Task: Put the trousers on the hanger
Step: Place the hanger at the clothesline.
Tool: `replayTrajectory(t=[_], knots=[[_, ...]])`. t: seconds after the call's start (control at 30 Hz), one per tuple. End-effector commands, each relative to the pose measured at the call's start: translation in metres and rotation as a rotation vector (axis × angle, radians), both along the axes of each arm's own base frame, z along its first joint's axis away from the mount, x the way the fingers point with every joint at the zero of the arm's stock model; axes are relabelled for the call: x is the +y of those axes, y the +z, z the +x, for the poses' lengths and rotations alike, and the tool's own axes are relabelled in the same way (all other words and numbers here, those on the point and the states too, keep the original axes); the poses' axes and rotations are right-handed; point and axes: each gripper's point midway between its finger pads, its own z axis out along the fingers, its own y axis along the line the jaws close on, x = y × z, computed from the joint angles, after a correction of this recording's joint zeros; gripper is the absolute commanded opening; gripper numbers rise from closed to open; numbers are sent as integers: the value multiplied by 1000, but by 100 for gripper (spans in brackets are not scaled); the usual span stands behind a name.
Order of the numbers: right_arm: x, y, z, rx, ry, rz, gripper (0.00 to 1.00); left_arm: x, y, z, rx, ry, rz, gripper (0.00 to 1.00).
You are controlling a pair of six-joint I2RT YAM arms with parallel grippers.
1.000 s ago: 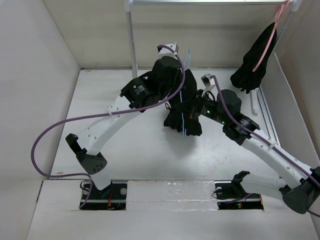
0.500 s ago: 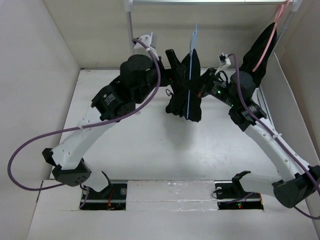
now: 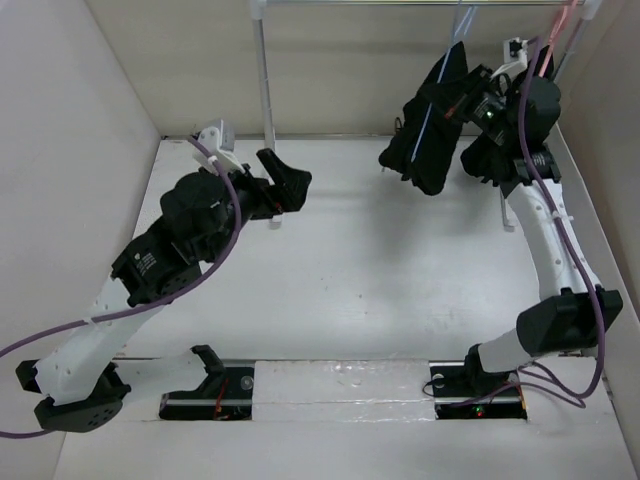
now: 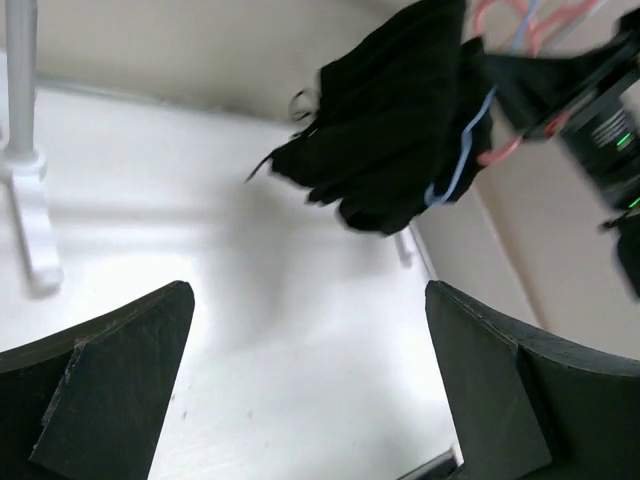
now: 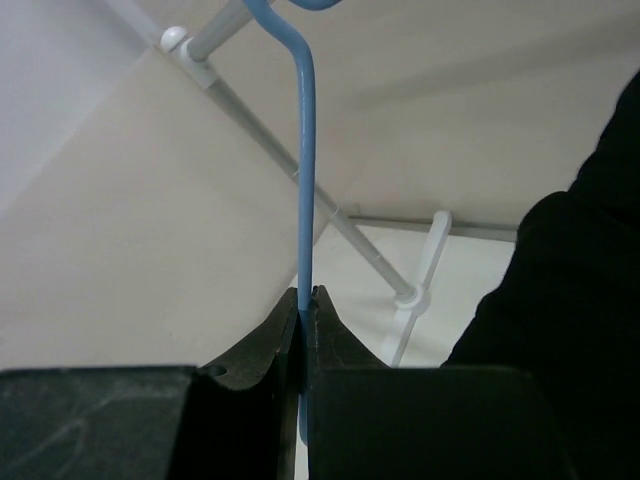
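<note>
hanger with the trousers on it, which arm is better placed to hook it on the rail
Right, likely. The right gripper is shut on the hanger, with the trousers draped over it, raised close under the rail. The left gripper is open, empty, high over the table and well away.

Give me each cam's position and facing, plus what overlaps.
Top external: above and behind the bases, looking down on the table; left arm and right arm show, the latter holding up the trousers on the hanger.
Left wrist: facing across the table toward the trousers; its open jaws frame the bottom.
Right wrist: looks up along the hanger toward the white rack; its jaws are shut on the hanger.
Shared: all three show the hanger.
</note>
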Motion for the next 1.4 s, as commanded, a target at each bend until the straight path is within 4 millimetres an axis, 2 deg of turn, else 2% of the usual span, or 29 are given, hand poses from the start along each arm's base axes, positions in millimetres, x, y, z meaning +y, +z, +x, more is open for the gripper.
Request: replayTrajectory(t=[0.0,0.13,0.23,0.27,0.33,0.5,0.6,0.73,0.9,0.93,1.03,1.13,1.17,1.23,1.27,1.3,1.37], knots=[[-28,70,-5,-211,-36,24,0,9,-30,-2,59,32,-4,99],[-56,57,29,-150,-102,24,0,15,-43,-6,83,44,-3,99],[-71,55,42,-132,-139,25,0,16,-48,-7,95,45,5,99],[-81,47,51,-111,-159,30,0,18,-49,-7,99,53,14,99],[-83,46,56,-104,-152,46,0,24,-47,-6,92,78,17,99],[-110,33,80,-67,-196,60,0,26,-45,-6,86,84,29,99],[-116,19,94,-32,-203,60,0,25,-49,-5,93,83,31,99],[-124,11,107,-19,-216,61,0,24,-52,-6,98,79,32,99],[-129,2,116,-3,-217,64,0,31,-55,-7,110,107,33,99],[-136,-7,119,14,-231,66,0,33,-55,-6,110,115,34,99],[-146,-14,122,24,-237,65,0,34,-55,-7,111,116,30,99],[-158,-21,118,31,-263,64,0,32,-61,-6,123,119,29,99],[-158,-29,117,40,-264,62,0,31,-62,-5,126,118,30,99],[-168,-27,110,31,-276,59,0,28,-65,-4,132,114,34,99],[-168,-27,109,26,-272,57,0,27,-64,-3,131,114,33,99],[-172,-28,107,26,-278,57,1,25,-65,-1,131,115,38,99],[-175,-28,105,25,-277,54,16,24,-65,1,130,116,44,99]])
